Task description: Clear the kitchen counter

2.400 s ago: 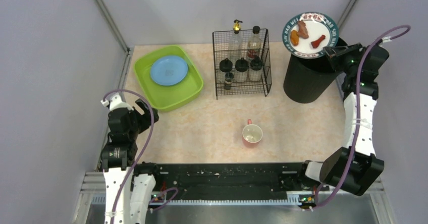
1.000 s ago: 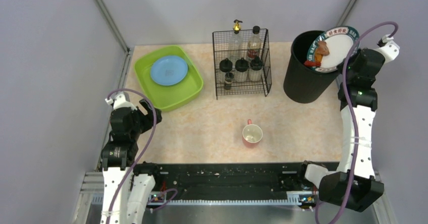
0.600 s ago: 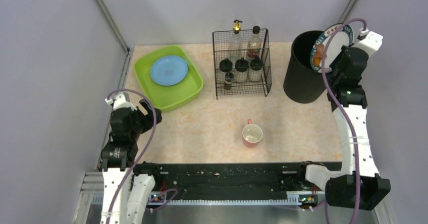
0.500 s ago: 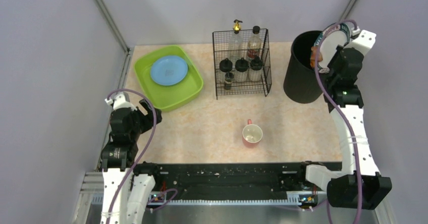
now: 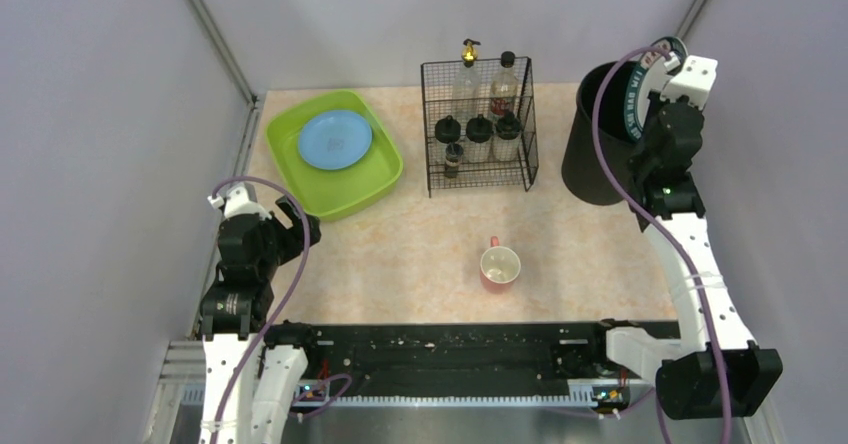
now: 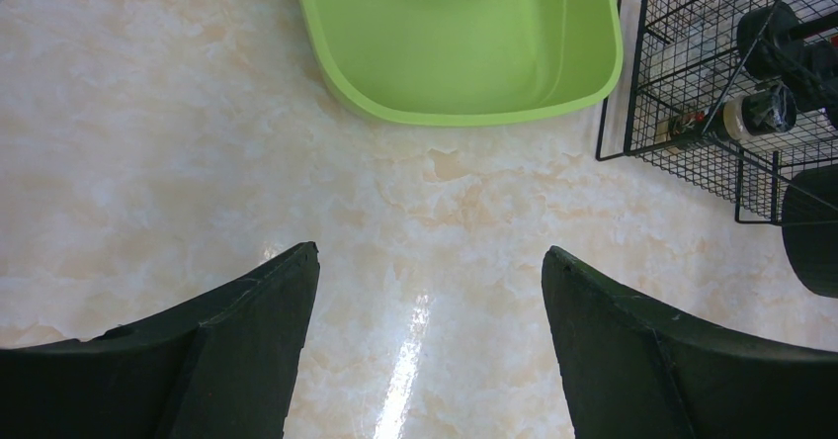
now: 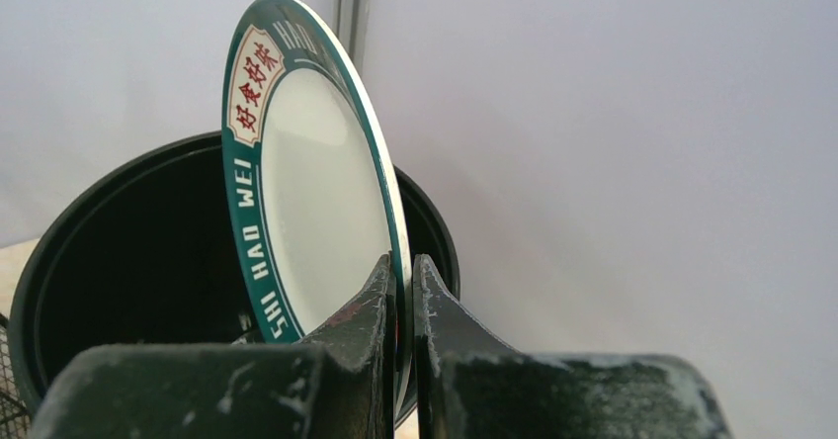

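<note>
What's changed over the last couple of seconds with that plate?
The right gripper, shut on the plate, has tipped it from flat to on edge over the black bin; the food is gone from its face. Left gripper, mug and green tub unchanged.

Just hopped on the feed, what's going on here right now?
The right end effector is clamped on the rim of a plate, holding it tipped almost on edge over the open black bin. The plate face that shows is bare. The left end effector hangs open and empty above the counter, near the green tub, which holds a blue plate. A mug sits on the counter, not yet cleared, in front of the bottle rack.
</note>
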You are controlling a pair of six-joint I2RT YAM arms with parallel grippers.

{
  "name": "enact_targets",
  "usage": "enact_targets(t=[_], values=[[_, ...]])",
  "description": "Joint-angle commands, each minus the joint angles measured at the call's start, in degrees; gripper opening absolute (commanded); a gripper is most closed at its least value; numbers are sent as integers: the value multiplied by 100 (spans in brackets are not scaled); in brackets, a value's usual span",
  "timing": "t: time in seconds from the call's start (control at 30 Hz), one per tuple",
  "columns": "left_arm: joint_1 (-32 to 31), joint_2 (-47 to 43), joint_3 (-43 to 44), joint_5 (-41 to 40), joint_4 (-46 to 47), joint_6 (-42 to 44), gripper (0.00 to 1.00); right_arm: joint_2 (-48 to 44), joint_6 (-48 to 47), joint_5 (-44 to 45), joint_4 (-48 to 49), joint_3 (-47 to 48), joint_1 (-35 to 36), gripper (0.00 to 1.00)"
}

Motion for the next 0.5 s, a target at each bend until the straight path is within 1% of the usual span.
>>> enact_targets(t=[0.0,0.23,0.43,0.47], values=[[-23,-12,-36,13,327,104,87,-256,-42,15,541,571,46,0],[-23,0,-51,38,349,121,87,-297,93,-104,426,843,137,0],[-23,16,-63,60,385,161,89,-199,636,-847,-182,1361,219,0],[-18,15,-70,217,393,169,89,-185,704,-930,-274,1475,261,0]])
